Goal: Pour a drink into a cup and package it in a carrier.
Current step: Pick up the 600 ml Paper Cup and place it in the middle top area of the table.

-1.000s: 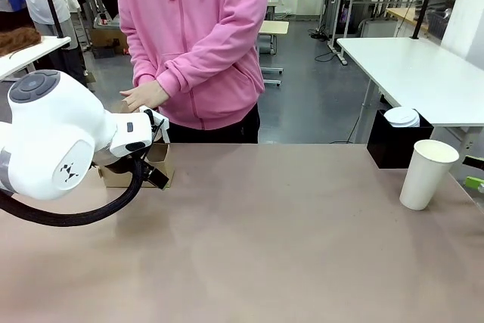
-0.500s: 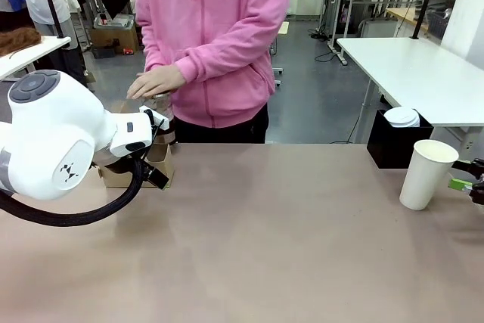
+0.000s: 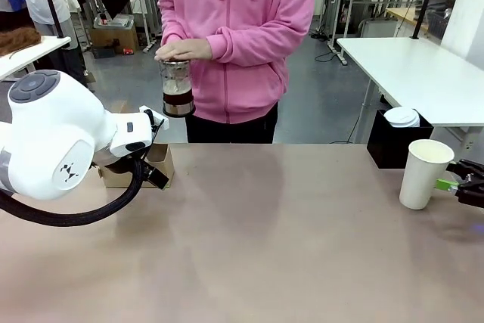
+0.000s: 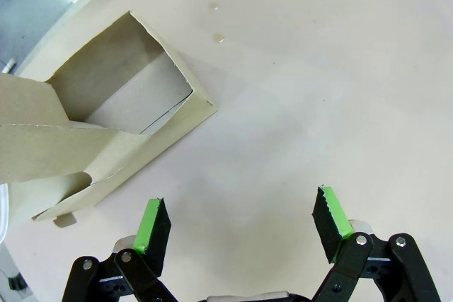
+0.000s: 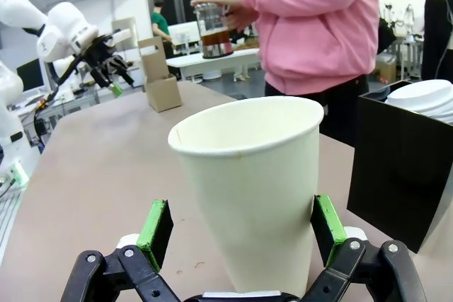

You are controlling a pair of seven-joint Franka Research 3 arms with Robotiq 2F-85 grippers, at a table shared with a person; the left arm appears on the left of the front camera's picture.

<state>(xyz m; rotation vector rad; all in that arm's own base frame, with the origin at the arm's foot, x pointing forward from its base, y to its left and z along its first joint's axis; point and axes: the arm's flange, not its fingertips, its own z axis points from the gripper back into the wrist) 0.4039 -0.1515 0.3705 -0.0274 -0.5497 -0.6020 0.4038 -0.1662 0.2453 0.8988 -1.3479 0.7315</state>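
The person across the table holds a clear glass jug [image 3: 176,88] of the dark brown drink [image 5: 212,39] in both hands at waist height. The white paper cup [image 3: 425,174] stands lidless at the table's right. My right gripper [image 3: 463,185] is open just right of it. In the right wrist view the cup [image 5: 244,175] stands between the green pads [image 5: 157,230], touching the right one. The brown cardboard carrier [image 3: 160,161] sits at the far left, partly behind my left arm [image 3: 53,149]. My left gripper [image 4: 242,217] hovers open over the table beside the carrier [image 4: 106,122].
A black square box [image 3: 393,145] with white lids [image 3: 401,116] stands at the table's far right edge, just behind the cup. The brown tabletop [image 3: 265,232] stretches between the carrier and the cup. Other white tables stand behind the person.
The person has stepped to the right and lifted the jug up into view. My right gripper has come in from the right edge toward the cup. The left arm has not moved.
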